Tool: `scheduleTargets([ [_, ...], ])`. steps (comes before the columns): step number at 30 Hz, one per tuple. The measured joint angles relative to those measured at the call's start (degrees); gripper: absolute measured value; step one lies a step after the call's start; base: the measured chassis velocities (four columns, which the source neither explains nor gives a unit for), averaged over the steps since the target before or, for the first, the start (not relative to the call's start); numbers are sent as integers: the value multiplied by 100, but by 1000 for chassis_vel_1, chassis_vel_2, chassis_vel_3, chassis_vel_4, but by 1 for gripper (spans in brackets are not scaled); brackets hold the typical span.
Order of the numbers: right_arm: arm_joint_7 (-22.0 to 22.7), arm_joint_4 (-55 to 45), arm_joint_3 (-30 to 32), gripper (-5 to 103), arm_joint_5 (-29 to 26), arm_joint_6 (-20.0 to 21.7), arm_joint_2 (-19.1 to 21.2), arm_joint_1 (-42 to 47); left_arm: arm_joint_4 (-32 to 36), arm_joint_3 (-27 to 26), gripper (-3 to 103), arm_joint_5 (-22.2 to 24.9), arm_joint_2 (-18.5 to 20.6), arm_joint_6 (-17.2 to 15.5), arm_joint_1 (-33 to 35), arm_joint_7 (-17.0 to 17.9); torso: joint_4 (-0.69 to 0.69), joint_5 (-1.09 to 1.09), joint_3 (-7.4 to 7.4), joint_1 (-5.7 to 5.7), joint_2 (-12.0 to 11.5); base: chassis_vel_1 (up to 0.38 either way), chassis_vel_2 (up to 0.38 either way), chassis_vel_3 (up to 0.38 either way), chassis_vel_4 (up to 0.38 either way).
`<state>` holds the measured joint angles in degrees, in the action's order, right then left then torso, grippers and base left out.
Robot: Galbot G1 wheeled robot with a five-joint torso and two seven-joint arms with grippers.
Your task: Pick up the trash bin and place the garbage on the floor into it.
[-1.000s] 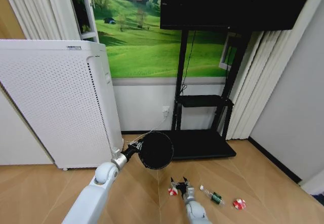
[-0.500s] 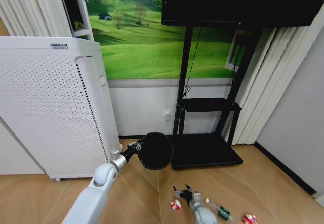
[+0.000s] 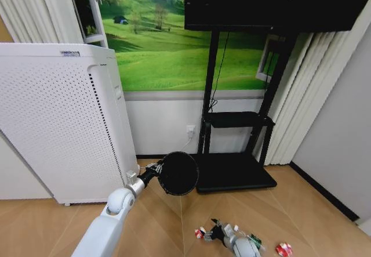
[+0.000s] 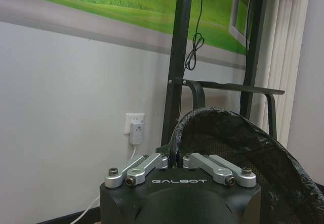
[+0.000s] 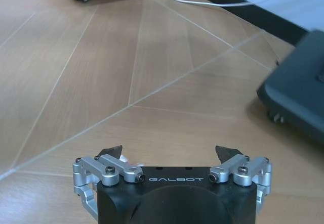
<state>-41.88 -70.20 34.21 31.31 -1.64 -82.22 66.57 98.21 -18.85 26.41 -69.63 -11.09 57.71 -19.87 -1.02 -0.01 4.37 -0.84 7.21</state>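
Holding the trash bin by its rim, the left hand was clamped on it in mid-air, between the white perforated appliance and the black TV stand. Lower right, the right hand hung just above the floor with fingers spread apart, beside a red-and-white piece; the green bottle and a second red-and-white piece lay further right.
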Motion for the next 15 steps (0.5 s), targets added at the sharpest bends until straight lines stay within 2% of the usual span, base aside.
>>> scheduleTargets([
  [4,-201,-327,-367,100,139,191,256,-31,74,-81,7,0,6,0,98,-20,0,-2,0,0,0,0,0,0,0],
  [9,-323,-385,-456,100,436,233,365,-35,120,-162,7,2,6,4,158,-58,-1,1,0,0,0,0,0,0,0],
  [10,-376,-393,-436,100,660,165,367,-35,122,-175,7,4,8,9,164,-71,-1,0,0,0,0,0,0,0,0],
  [11,-540,-405,-401,100,1159,-66,369,-39,124,-191,7,11,9,9,174,-89,-2,2,1,-1,0,0,0,0,0],
  [12,-540,-405,-401,100,1159,-66,369,-39,124,-191,7,11,9,9,174,-89,-2,2,1,-1,0,0,0,0,0],
  [14,-734,-514,-371,100,2076,-436,365,-56,157,-206,7,68,-3,5,202,-94,-2,1,0,-1,0,0,0,0,0],
  [15,-734,-514,-371,100,2076,-436,365,-56,157,-206,7,68,-3,5,202,-94,-2,1,0,-1,0,0,0,0,0],
])
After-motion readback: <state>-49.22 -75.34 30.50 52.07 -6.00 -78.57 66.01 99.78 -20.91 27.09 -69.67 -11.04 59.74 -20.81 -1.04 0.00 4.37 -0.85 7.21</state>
